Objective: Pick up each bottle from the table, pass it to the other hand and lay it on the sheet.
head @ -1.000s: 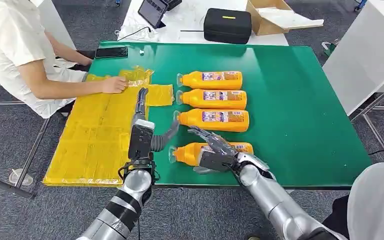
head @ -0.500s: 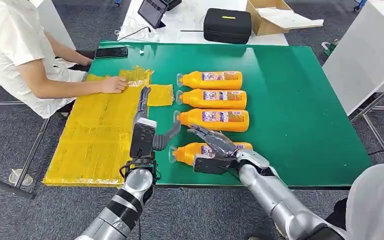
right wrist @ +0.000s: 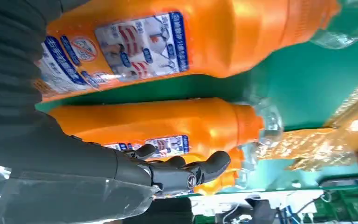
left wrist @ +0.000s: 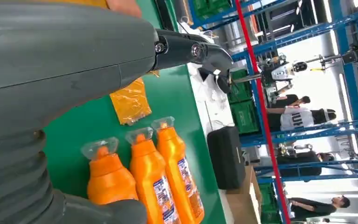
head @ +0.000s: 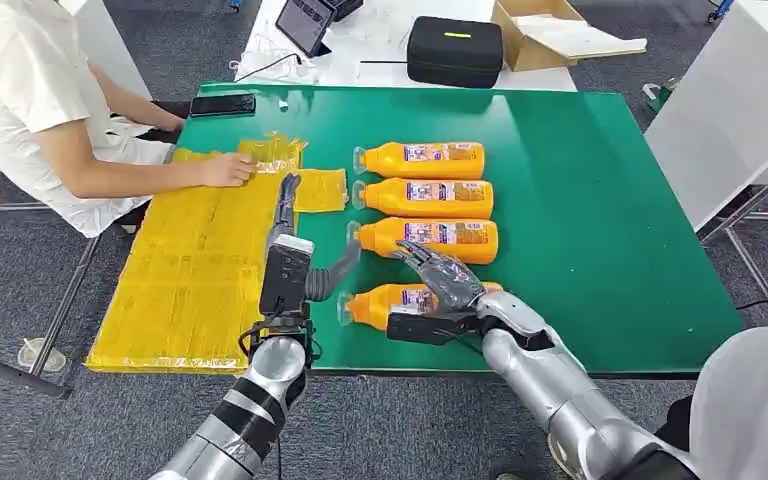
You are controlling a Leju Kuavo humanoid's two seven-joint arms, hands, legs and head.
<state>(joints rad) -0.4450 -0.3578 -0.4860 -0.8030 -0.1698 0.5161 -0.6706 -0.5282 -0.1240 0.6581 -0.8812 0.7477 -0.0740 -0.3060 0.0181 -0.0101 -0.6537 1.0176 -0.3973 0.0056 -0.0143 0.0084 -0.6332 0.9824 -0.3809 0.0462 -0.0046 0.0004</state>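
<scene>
My right hand [head: 438,283] hovers with fingers spread wide over the nearest bottle [head: 400,303], which lies on the desk [head: 600,220] near the front edge. If I close off-centre, I judge it rolls away. My left hand [head: 290,235] waits, fingers apart and holding nothing, beside the yellow sheet [head: 195,265].
</scene>
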